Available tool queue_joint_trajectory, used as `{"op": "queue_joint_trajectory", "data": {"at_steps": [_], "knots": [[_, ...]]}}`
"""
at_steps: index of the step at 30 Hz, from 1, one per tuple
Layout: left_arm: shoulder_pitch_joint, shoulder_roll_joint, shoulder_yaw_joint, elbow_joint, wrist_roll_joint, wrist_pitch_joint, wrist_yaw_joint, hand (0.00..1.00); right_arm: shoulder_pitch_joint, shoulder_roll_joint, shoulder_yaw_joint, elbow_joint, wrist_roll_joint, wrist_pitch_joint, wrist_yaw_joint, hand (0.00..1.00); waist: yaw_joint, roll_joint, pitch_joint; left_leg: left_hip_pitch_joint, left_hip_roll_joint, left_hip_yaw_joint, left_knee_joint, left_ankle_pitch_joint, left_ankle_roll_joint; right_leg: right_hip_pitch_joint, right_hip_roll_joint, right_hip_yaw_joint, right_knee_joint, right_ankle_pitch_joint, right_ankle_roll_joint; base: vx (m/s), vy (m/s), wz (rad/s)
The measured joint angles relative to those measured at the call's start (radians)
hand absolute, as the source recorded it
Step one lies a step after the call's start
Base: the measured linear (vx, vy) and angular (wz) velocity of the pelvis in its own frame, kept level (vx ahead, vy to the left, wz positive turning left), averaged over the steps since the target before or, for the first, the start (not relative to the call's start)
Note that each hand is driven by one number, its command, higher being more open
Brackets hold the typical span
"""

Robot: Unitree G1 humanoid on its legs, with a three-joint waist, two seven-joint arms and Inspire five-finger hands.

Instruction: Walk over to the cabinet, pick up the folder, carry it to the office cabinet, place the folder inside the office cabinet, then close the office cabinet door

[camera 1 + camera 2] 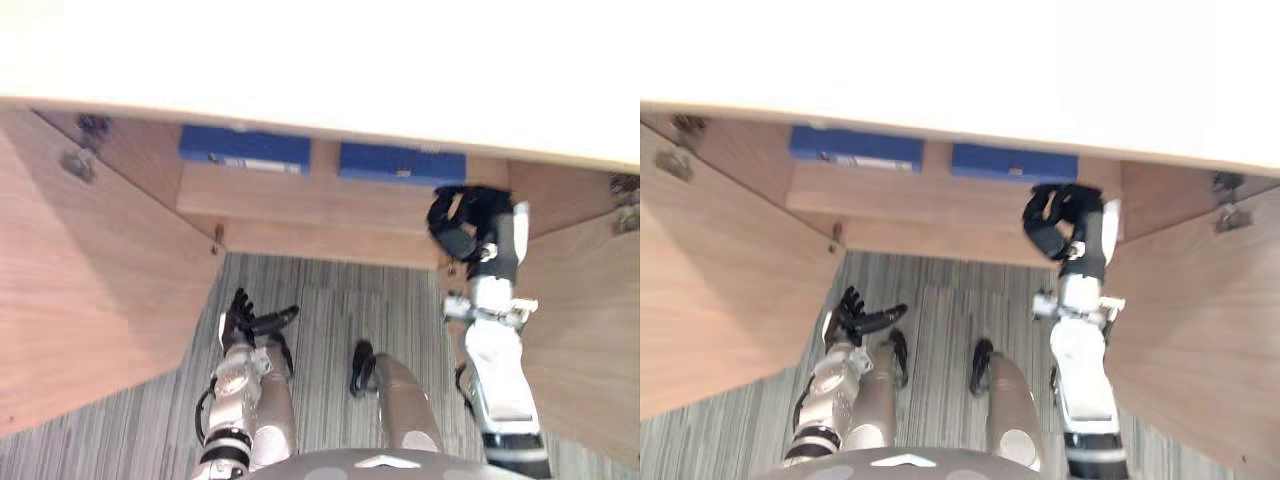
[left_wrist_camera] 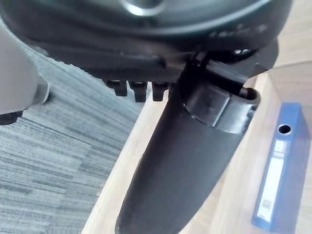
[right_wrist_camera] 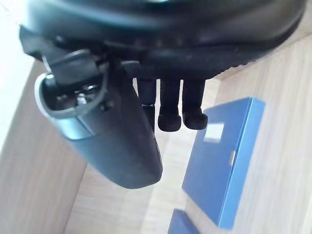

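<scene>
Left eye view: the office cabinet is seen from above, with the left door and right door both swung wide. 2 blue folders are laid flat on the shelf inside: the left-side folder and the right-side folder, with a gap between them. Which of the 2 was carried cannot be told. The right-side one lies nearest the raised hand, so it is judged likelier.

The right hand is held up at the cabinet mouth, just beside the right-side folder and not touching it. In the right wrist view its fingers are seen loosely bent, thumb apart from them, nothing clasped. The folder is seen on the shelf past them. The left hand hangs low over the carpet, fingers spread, empty.

Progress, as judged: walk, pick-up, carry and placing are taken as done, since neither hand holds a folder and both folders rest inside. Left to do: right hand to be drawn clear of the opening, then the doors shut. 1 door is named in the task, but 2 stand open. Risk: a door swung against an arm not yet cleared.
</scene>
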Motion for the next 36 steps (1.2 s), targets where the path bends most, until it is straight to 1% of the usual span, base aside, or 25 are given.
{"op": "queue_joint_trajectory", "data": {"at_steps": [1, 2, 3, 4, 5, 7, 8, 10, 12, 13, 15, 17, 20, 22, 24, 26, 30, 34, 36], "knots": [[0.019, 0.002, -0.012, 0.029, 0.015, 0.0, 0.0, 1.0, 0.044, 0.017, 0.017, 0.024, 0.0, -0.012, 0.023, 0.0, -0.001, 0.002, -0.029, 0.046, -0.003, 0.013, -0.042, 0.005, -0.005, 0.041, 0.003, 0.008, -0.044, 0.011, 0.006, 0.2, 0.044, -0.21], [0.028, 0.007, -0.021, 0.062, 0.023, 0.0, 0.0, 1.0, 0.066, 0.029, 0.027, 0.064, -0.012, -0.017, 0.046, 0.0, -0.002, 0.0, -0.039, 0.105, -0.012, 0.029, -0.096, 0.021, -0.006, 0.088, 0.002, 0.017, -0.093, 0.029, 0.01, 0.19, 0.044, -0.2], [0.03, 0.009, -0.026, 0.083, 0.024, 0.0, -0.001, 1.0, 0.076, 0.032, 0.027, 0.091, -0.027, -0.019, 0.055, 0.0, -0.006, 0.001, -0.049, 0.127, -0.017, 0.037, -0.125, 0.031, -0.004, 0.109, 0.002, 0.018, -0.124, 0.04, 0.013, 0.22, 0.051, -0.19], [0.036, 0.014, -0.034, 0.133, 0.038, 0.0, 0.0, 1.0, 0.083, 0.031, 0.026, 0.189, -0.056, -0.024, 0.071, 0.0, -0.014, 0.004, -0.079, 0.175, -0.028, 0.052, -0.206, 0.062, -0.006, 0.156, 0.005, 0.022, -0.209, 0.079, 0.02, 0.13, 0.029, -0.11], [0.035, 0.018, -0.04, 0.154, 0.044, 0.001, 0.0, 1.0, 0.078, 0.03, 0.024, 0.238, -0.068, -0.026, 0.073, 0.0, -0.018, 0.005, -0.085, 0.195, -0.031, 0.055, -0.238, 0.076, -0.008, 0.176, 0.008, 0.022, -0.248, 0.099, 0.02, 0.15, 0.039, -0.12], [0.032, 0.034, -0.067, 0.202, 0.06, 0.002, -0.002, 1.0, 0.052, 0.029, 0.02, 0.413, -0.091, -0.023, 0.076, 0.0, -0.029, 0.006, -0.089, 0.268, -0.05, 0.076, -0.356, 0.126, -0.009, 0.243, 0.009, 0.028, -0.366, 0.157, 0.025, 0.11, 0.044, -0.12], [0.032, 0.036, -0.069, 0.212, 0.062, 0.002, -0.002, 1.0, 0.048, 0.029, 0.02, 0.456, -0.105, -0.018, 0.078, 0.0, -0.031, 0.008, -0.09, 0.285, -0.055, 0.08, -0.384, 0.138, -0.008, 0.258, 0.009, 0.031, -0.392, 0.17, 0.027, 0.07, 0.05, -0.1], [0.034, 0.051, -0.069, 0.24, 0.081, 0.004, -0.001, 1.0, 0.042, 0.031, 0.021, 0.607, -0.143, 0.001, 0.088, 0.0, -0.04, 0.014, -0.096, 0.351, -0.068, 0.101, -0.482, 0.183, -0.015, 0.31, 0.013, 0.036, -0.477, 0.218, 0.029, 0.06, 0.043, -0.14], [0.036, 0.065, -0.069, 0.253, 0.096, 0.006, -0.001, 1.0, 0.043, 0.031, 0.02, 0.695, -0.158, 0.016, 0.092, 0.0, -0.044, 0.021, -0.101, 0.394, -0.076, 0.107, -0.531, 0.203, -0.014, 0.347, 0.014, 0.042, -0.517, 0.235, 0.03, 0.04, 0.019, -0.13], [0.037, 0.071, -0.069, 0.259, 0.098, 0.007, 0.0, 1.0, 0.042, 0.03, 0.017, 0.746, -0.158, 0.019, 0.092, 1.0, -0.046, 0.027, -0.105, 0.415, -0.077, 0.11, -0.553, 0.21, -0.015, 0.363, 0.017, 0.044, -0.533, 0.247, 0.03, 0.01, 0.01, -0.09], [0.038, 0.079, -0.069, 0.262, 0.098, 0.007, 0.001, 1.0, 0.038, 0.03, 0.013, 0.813, -0.159, 0.019, 0.091, 1.0, -0.046, 0.033, -0.111, 0.44, -0.078, 0.125, -0.577, 0.221, -0.014, 0.376, 0.024, 0.061, -0.552, 0.268, 0.027, -0.03, 0.016, -0.23], [0.037, 0.085, -0.069, 0.271, 0.098, 0.007, 0.001, 1.0, 0.031, 0.031, 0.005, 0.873, -0.16, 0.02, 0.09, 1.0, -0.048, 0.034, -0.122, 0.45, -0.084, 0.133, -0.596, 0.235, -0.014, 0.379, 0.024, 0.07, -0.568, 0.281, 0.025, -0.08, 0.001, -0.2], [0.035, 0.085, -0.087, 0.295, 0.098, 0.007, 0.001, 1.0, 0.031, 0.045, -0.058, 0.959, -0.157, 0.025, 0.082, 1.0, -0.05, 0.034, -0.124, 0.475, -0.094, 0.133, -0.621, 0.255, -0.007, 0.395, 0.023, 0.071, -0.578, 0.287, 0.023, -0.12, -0.022, -0.03], [0.044, 0.08, -0.087, 0.316, 0.098, 0.01, 0.001, 1.0, 0.033, 0.05, -0.089, 1.014, -0.148, 0.048, 0.071, 1.0, -0.051, 0.032, -0.136, 0.497, -0.1, 0.133, -0.662, 0.282, -0.006, 0.397, 0.023, 0.074, -0.581, 0.292, 0.021, -0.15, -0.018, -0.03], [0.054, 0.08, -0.087, 0.323, 0.099, 0.01, 0.002, 1.0, 0.037, 0.054, -0.102, 1.022, -0.12, 0.06, 0.065, 1.0, -0.053, 0.031, -0.136, 0.508, -0.103, 0.134, -0.694, 0.297, -0.011, 0.396, 0.023, 0.077, -0.587, 0.3, 0.022, -0.13, -0.007, -0.04], [0.067, 0.079, -0.086, 0.343, 0.099, 0.02, 0.001, 1.0, 0.036, 0.053, -0.115, 1.024, -0.115, 0.061, 0.056, 1.0, -0.055, 0.028, -0.138, 0.516, -0.108, 0.135, -0.715, 0.315, -0.009, 0.398, 0.025, 0.085, -0.609, 0.312, 0.024, -0.18, 0.004, -0.05], [0.07, 0.084, -0.085, 0.353, 0.101, 0.025, 0.004, 1.0, 0.031, 0.055, -0.137, 1.058, -0.109, 0.062, 0.048, 1.0, -0.053, 0.025, -0.148, 0.532, -0.114, 0.147, -0.719, 0.316, -0.009, 0.407, 0.022, 0.103, -0.611, 0.316, 0.028, -0.1, 0.016, -0.12], [0.07, 0.085, -0.086, 0.375, 0.139, 0.026, 0.002, 1.0, 0.026, 0.055, -0.143, 1.078, -0.078, 0.063, 0.048, 1.0, -0.052, 0.027, -0.159, 0.543, -0.119, 0.163, -0.719, 0.309, -0.005, 0.413, 0.022, 0.127, -0.62, 0.322, 0.037, -0.02, 0.014, -0.12], [0.063, 0.085, -0.086, 0.379, 0.141, 0.028, 0.002, 1.0, 0.013, 0.06, -0.169, 1.099, -0.076, 0.064, 0.048, 1.0, -0.054, 0.027, -0.162, 0.545, -0.12, 0.173, -0.719, 0.304, -0.005, 0.413, 0.022, 0.138, -0.624, 0.328, 0.041, 0.02, 0.005, -0.13]]}}
